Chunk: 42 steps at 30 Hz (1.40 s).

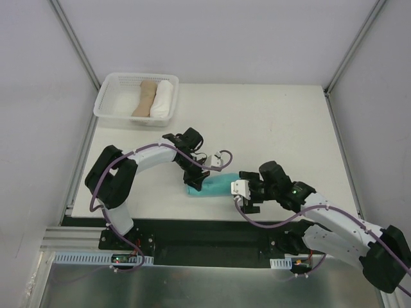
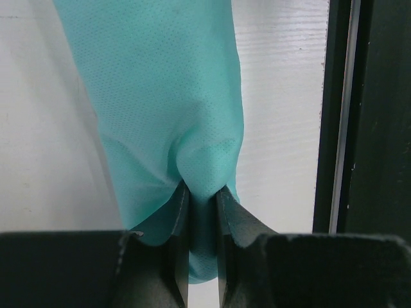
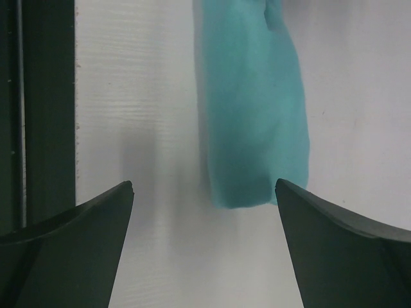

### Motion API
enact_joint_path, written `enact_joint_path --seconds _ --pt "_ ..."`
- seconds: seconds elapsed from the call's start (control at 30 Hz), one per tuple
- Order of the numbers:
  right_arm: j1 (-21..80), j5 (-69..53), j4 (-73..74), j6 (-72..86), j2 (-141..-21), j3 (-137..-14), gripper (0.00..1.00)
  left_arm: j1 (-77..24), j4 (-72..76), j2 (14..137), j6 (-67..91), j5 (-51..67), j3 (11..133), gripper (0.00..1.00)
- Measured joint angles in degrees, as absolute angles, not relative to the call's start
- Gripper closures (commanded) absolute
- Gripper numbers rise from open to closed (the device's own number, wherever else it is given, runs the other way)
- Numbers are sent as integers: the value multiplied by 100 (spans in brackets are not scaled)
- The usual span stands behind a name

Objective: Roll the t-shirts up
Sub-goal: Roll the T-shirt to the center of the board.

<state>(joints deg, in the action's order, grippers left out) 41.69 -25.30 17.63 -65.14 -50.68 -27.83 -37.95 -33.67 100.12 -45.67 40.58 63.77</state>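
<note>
From above, the left gripper (image 1: 194, 181) covers part of the left end of the teal t-shirt (image 1: 217, 184), and the right gripper (image 1: 240, 190) crowds its right end, so only the middle and the left tip of the bundle show. Both wrist views cut the cloth off at the top edge, and no sleeve or collar can be told apart in the folds. The shirt lies as a short, plump roll on the white table (image 1: 276, 122), close to the near edge, between the two grippers. Up close its knit is finely dotted. The left fingers are clamped on a fold at its end, the cloth bulging just above the pinch. The right fingers stand wide apart, the roll's blunt end just ahead of them, untouched. In the far-left corner a white basket (image 1: 104, 97) holds a tan roll (image 1: 144, 97) and a white roll (image 1: 162, 97) side by side.
</note>
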Motion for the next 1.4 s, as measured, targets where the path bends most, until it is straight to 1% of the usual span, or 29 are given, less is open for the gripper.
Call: enact_joint_path --seconds 0.13,0.3,0.5,0.53,0.63,0.67,0.77,0.83,0.87,0.9,0.93,0.97,1.03,1.07,1.17,1.23,1.3,1.37,1.4 --pt "4353 -2235 1037 -6565 -5546 -2749 4 -3741 -3474 10051 -4574 4132 6394 96" --pt "4377 -2064 491 -6567 -5837 -2746 4 -3739 -3614 10154 -4580 4171 6482 96" --pt "4381 -2128 301 -6720 -6337 -2775 4 -3701 -3743 10219 -4582 4222 6589 95" --pt "4381 -2191 298 -6794 -6584 -2801 4 -3627 -3879 10289 -4593 4348 6702 95" --pt "4392 -2185 257 -6890 -6840 -2853 1 -3546 -3986 10370 -4617 4438 6790 95" --pt "4401 -2165 211 -6930 -6976 -2891 3 -3509 -4029 10398 -4633 4464 6816 94" --pt "4421 -2104 165 -7098 -7550 -3168 16 -3428 -4237 10541 -4718 4539 6936 94" --pt "4425 -2021 185 -7194 -7822 -3430 22 -3378 -4355 10630 -4764 4602 7017 94" --pt "4425 -1979 207 -7238 -7975 -3588 32 -3367 -4394 10652 -4781 4611 7039 94" --pt "4425 -1946 231 -7279 -8123 -3736 39 -3356 -4434 10663 -4810 4615 7054 93" --pt "4425 -1911 268 -7332 -8256 -3874 45 -3334 -4460 10665 -4831 4613 7061 84" --pt "4425 -1881 329 -7378 -8368 -3990 56 -3326 -4499 10665 -4860 4613 7076 76" --pt "4425 -1857 508 -7454 -8545 -4187 64 -3288 -4534 10665 -4866 4604 7096 70" --pt "4425 -1857 589 -7507 -8604 -4259 70 -3267 -4530 10665 -4858 4598 7100 64" --pt "4425 -1848 849 -7638 -8737 -4486 73 -3122 -4399 10648 -4615 4552 7094 47" --pt "4412 -1863 1052 -7703 -8812 -4637 73 -2934 -4117 10527 -4346 4423 7002 43" --pt "4370 -1905 1278 -7760 -8908 -4812 73 -2670 -3734 10112 -4034 4180 6711 32" --pt "4303 -1966 1496 -7819 -9021 -5002 73 -2451 -3317 9413 -3780 3909 6302 28" --pt "4270 -1988 1590 -7839 -9067 -5076 73 -2383 -3173 9076 -3658 3791 6130 22"
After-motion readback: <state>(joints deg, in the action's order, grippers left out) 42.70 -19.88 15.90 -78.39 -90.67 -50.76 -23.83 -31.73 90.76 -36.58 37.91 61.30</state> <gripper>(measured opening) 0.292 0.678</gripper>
